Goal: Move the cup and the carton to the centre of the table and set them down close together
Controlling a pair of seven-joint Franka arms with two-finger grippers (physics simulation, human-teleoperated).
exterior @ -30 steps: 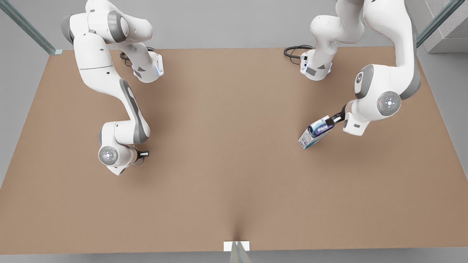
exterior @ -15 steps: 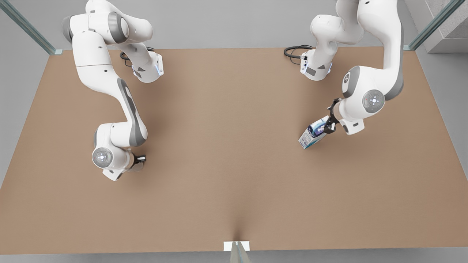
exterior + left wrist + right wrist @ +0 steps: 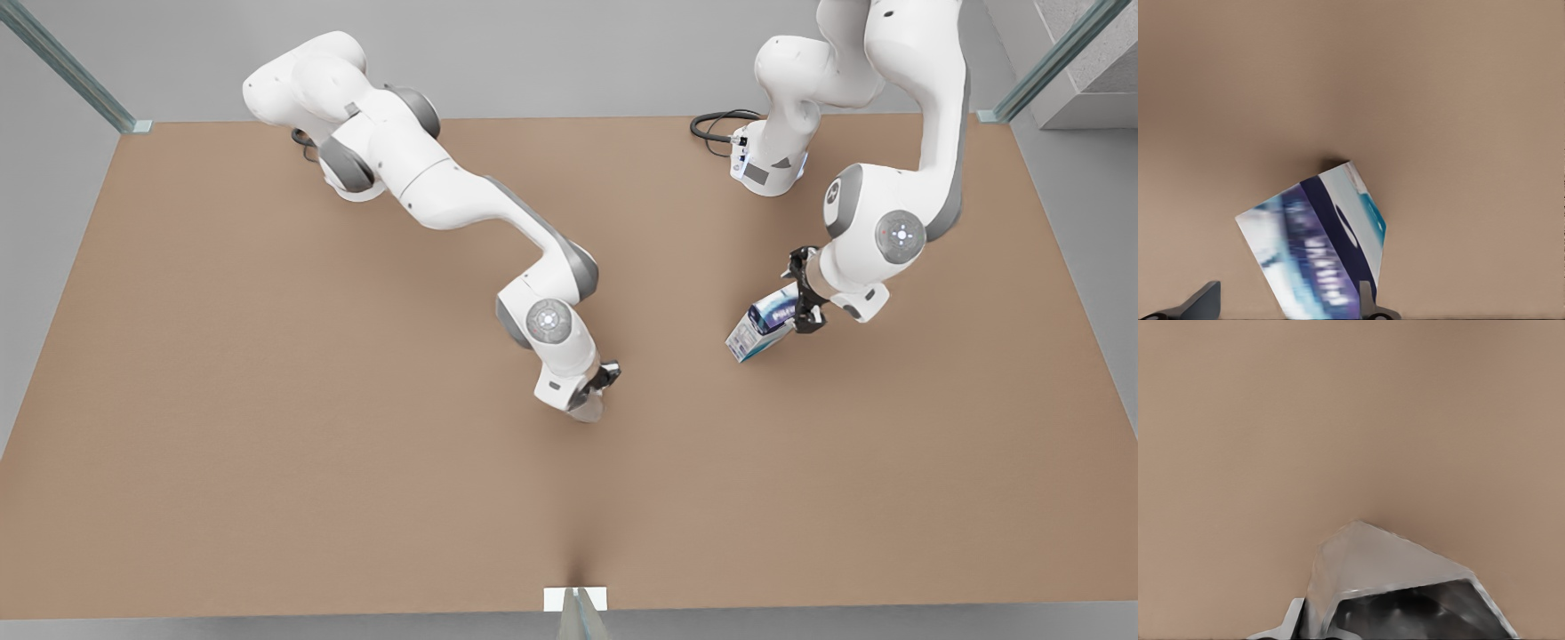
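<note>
The pale faceted cup (image 3: 588, 408) hangs just over the table (image 3: 267, 444) near its middle, with my right gripper (image 3: 597, 391) shut on it. In the right wrist view the cup (image 3: 1385, 567) sits close below the camera, one finger (image 3: 1295, 619) against its side. The white, dark blue and teal carton (image 3: 763, 324) lies tilted on the table toward the front view's right. My left gripper (image 3: 805, 300) stands open astride its upper end. In the left wrist view the carton (image 3: 1318, 247) lies between the spread fingers of that gripper (image 3: 1287, 295), one finger (image 3: 1367, 299) near its edge, the other well apart.
Both arm bases stand at the table's far edge, with a black cable (image 3: 716, 124) coiled beside the one on the front view's right. A small white bracket (image 3: 575, 599) sits at the near edge. Bare brown tabletop separates the cup from the carton.
The right arm has swung from the front view's left to the table's middle, carrying the cup. The left gripper has turned and settled over the carton's end. The carton has not moved.
</note>
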